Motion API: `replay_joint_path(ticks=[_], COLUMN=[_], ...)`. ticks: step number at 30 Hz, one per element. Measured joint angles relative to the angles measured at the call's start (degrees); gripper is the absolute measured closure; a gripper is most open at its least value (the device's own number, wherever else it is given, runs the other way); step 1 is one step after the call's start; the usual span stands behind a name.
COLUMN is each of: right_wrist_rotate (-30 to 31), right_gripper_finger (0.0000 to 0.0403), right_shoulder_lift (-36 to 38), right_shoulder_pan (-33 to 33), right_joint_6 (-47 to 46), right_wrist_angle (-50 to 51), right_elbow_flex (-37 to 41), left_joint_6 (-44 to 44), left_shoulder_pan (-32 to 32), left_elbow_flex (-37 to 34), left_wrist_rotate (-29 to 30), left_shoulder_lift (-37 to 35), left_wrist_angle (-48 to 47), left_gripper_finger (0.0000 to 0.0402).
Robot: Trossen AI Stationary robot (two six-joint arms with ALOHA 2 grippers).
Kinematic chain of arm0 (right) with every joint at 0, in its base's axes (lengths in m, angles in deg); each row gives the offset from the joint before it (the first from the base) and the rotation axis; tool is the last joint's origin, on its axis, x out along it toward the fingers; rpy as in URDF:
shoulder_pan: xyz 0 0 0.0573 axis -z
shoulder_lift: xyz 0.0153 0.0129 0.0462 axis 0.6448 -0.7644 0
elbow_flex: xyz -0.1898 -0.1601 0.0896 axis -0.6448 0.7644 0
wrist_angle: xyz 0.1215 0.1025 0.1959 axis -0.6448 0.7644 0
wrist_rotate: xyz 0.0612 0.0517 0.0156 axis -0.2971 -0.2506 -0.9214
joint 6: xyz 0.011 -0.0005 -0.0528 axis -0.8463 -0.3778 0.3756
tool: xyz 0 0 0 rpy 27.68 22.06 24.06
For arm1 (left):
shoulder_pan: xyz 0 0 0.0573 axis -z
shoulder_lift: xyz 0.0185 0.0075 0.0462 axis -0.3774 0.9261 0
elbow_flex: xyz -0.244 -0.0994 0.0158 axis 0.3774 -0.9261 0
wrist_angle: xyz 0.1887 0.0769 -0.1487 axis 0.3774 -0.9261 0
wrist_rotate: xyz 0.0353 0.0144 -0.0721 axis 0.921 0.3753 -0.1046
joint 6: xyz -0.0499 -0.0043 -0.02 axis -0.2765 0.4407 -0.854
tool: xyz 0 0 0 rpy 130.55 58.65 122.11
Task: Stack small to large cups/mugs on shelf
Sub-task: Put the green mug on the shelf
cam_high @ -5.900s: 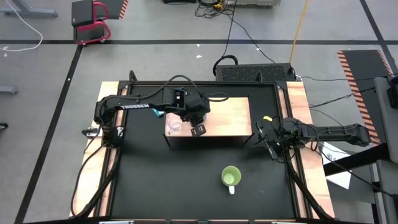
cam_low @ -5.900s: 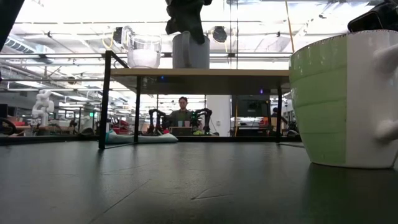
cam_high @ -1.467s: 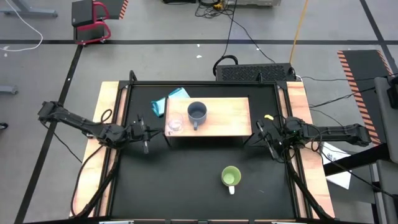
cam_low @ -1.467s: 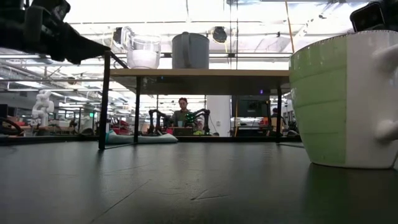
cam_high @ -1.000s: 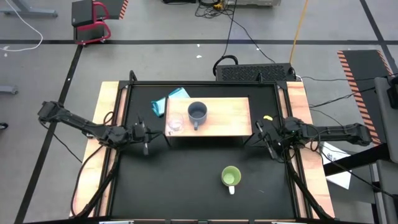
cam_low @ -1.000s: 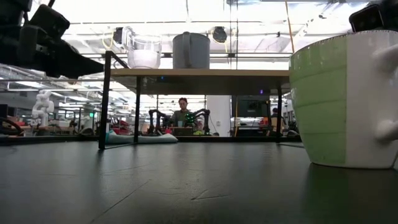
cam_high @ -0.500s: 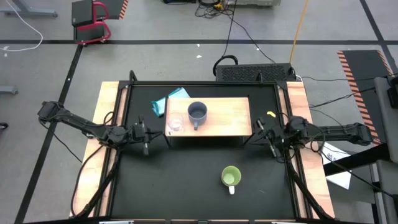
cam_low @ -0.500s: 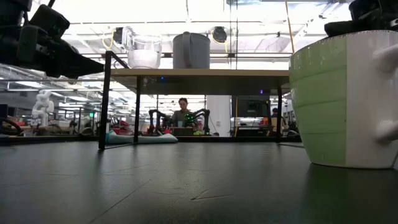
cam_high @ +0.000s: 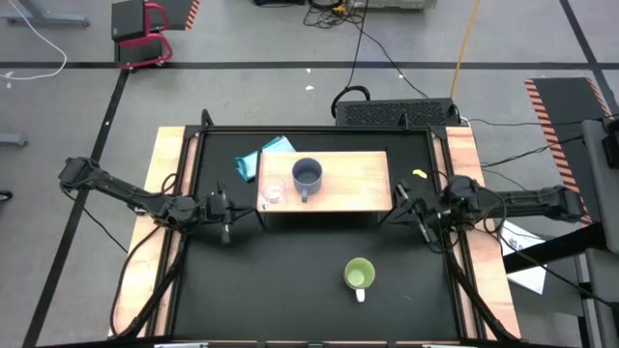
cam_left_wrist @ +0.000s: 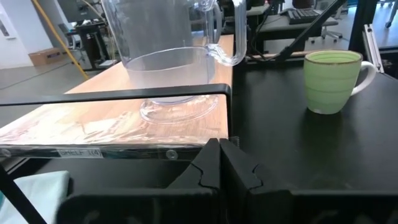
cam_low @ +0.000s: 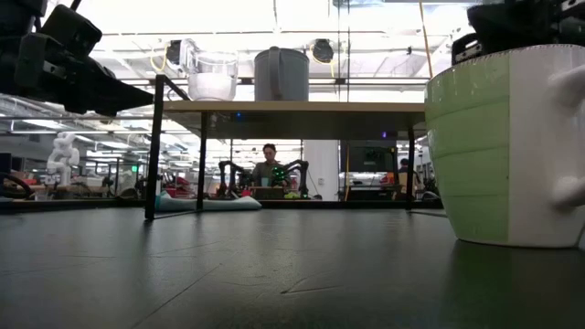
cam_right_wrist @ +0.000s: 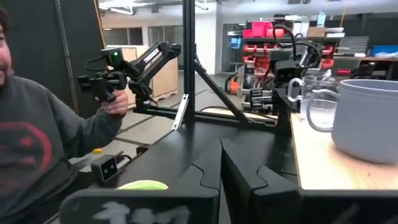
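Black bench point(cam_high: 290, 280) carries the wooden shelf point(cam_high: 358, 184) at its far middle. Green mug point(cam_high: 359, 275) stands alone on the near right bench, well apart from the shelf. Grey-blue mug point(cam_high: 308, 175) sits on the shelf, clear glass cup point(cam_high: 272, 193) just left of it. Blue cloth point(cam_high: 261, 158) lies at the shelf's far-left corner. Left pincer point(cam_high: 226, 208), closed and empty, rests left of the shelf; right pincer point(cam_high: 422, 215), closed and empty, right of it.

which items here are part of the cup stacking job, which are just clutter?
Job: clear glass cup and grey-blue mug, both on the shelf; green mug on the black table.
Clutter: teal cloth, yellow object by the right arm.
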Motion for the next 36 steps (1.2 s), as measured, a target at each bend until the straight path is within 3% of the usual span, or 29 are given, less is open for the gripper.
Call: replay_joint_path(ticks=[6, 10, 18, 23, 29, 36], right_wrist_rotate=[-1.28, -1.24, 3.71, 3.79, 6.67, 17.02], right_gripper_finger=[0.0402, 0.0377, 0.024, 0.0176, 0.0178, 0.0194], right_shoulder_lift=[-4.1, -6.39, -11.87, -15.94, -22.74, -31.9], right_shoulder_pan=[-2.61, -5.65, -10.3, -12.6, -16.86, -20.2], right_joint_6=[0.33, 1.96, 1.13, -0.64, 0.7, 1.76], right_wrist_angle=[-0.2, -0.29, -0.62, -0.63, 4.63, 26.13], right_elbow_flex=[-3.63, -6.06, -7.9, -9.28, -15.11, -28.46], left_joint_6=[1.0, 0.97, -0.11, -0.34, -0.44, -0.6], left_shoulder_pan=[-0.02, -0.02, 0.0, -0.02, -0.02, -0.02], left_elbow_flex=[0.0, 0.04, 0.07, 0.07, 0.07, 0.07], left_wrist_rotate=[0.2, 0.22, 0.24, 0.27, 0.27, 0.29], left_shoulder_lift=[0.0, 0.0, 0.0, 0.0, 0.0, 0.0], left_wrist_angle=[-0.01, -0.26, -2.21, -2.19, -2.08, -2.08], left_gripper_finger=[0.0382, 0.038, 0.0399, 0.0384, 0.0376, 0.0376])
